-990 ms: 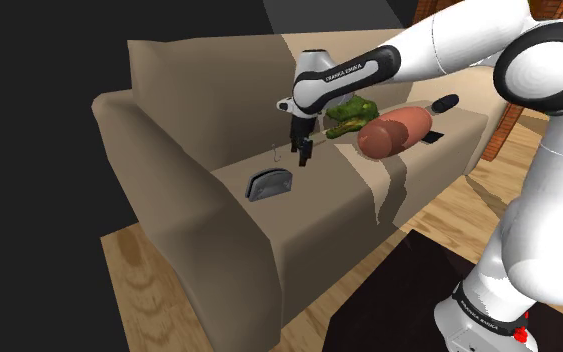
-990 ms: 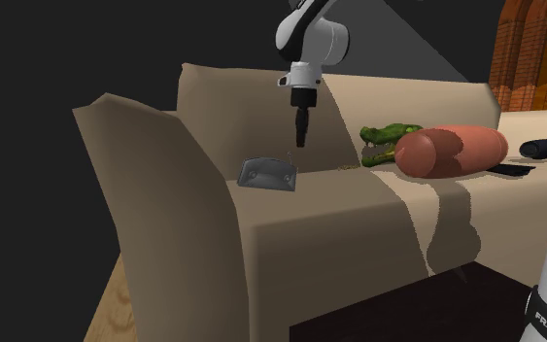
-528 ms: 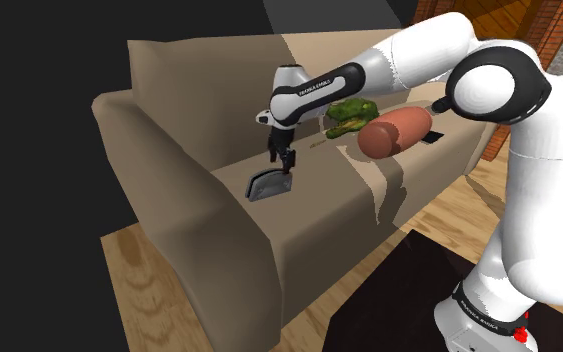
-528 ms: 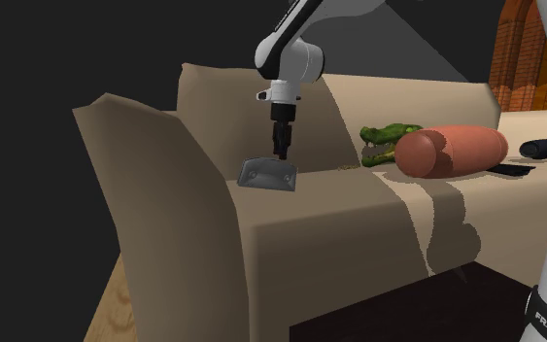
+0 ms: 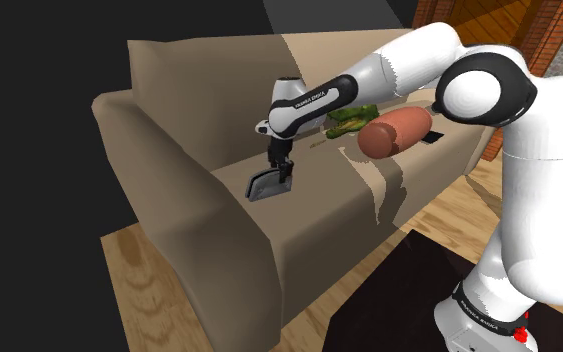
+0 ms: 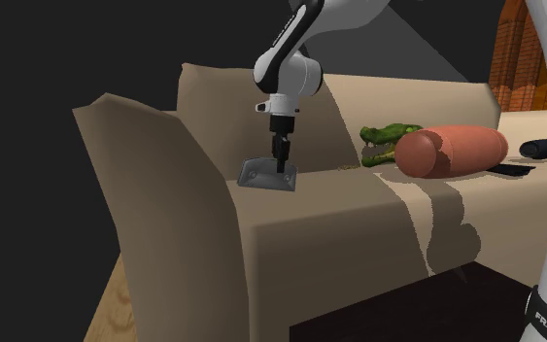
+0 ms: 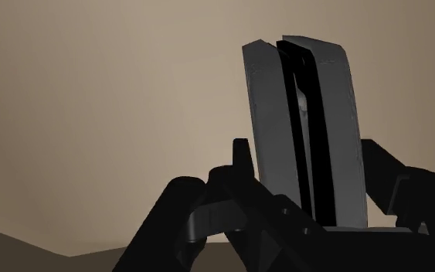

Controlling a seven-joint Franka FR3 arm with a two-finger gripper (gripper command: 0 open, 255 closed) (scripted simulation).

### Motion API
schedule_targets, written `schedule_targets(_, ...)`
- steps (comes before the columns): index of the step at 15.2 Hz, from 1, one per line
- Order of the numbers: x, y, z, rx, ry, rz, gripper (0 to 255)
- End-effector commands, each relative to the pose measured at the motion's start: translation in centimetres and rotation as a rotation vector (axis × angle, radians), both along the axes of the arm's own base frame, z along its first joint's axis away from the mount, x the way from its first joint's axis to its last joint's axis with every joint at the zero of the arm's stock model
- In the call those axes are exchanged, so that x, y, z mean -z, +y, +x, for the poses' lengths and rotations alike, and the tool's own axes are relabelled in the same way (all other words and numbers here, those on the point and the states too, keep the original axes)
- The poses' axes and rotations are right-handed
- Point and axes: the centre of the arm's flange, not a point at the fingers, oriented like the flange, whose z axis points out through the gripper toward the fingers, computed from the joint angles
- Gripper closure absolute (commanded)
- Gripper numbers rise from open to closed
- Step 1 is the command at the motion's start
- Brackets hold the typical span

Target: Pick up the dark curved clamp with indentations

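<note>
The dark grey curved clamp [image 5: 264, 186] lies on the beige sofa's seat [image 5: 319, 215], close to the armrest. From above, my black gripper [image 5: 283, 173] has come down on the clamp's end farthest from the armrest [image 6: 282, 169]. In the wrist view the clamp [image 7: 304, 116] stands upright between the two fingers, a black slot running down its middle. One finger [image 7: 242, 166] presses its one side and the other presses the opposite side, so my gripper [image 7: 308, 158] is shut on it. The clamp [image 6: 261, 176] still rests on the cushion.
Farther along the seat lie a green crocodile toy [image 5: 350, 114], a reddish-brown cylinder [image 5: 395, 132] and small black objects [image 5: 443, 103]. The sofa's armrest [image 5: 169, 170] rises beside the clamp, the backrest [image 5: 219, 70] behind it. A wooden floor [image 5: 159, 300] lies below and a black area beyond.
The gripper moved toward the shoulder view's left, away from the toys, and came down onto the clamp. Its fingers closed from wide open onto the clamp's sides.
</note>
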Motion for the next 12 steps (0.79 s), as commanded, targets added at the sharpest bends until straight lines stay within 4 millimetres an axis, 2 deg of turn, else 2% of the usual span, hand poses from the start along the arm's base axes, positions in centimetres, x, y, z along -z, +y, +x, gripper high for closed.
schedule_targets(1, 0.1, 0.0, 0.0, 0.0, 0.0, 0.0, 255)
schedule_targets(9, 0.1, 0.0, 0.0, 0.0, 0.0, 0.0, 255)
schedule_targets(12, -1.5, 0.0, 0.0, 0.0, 0.0, 0.0, 255)
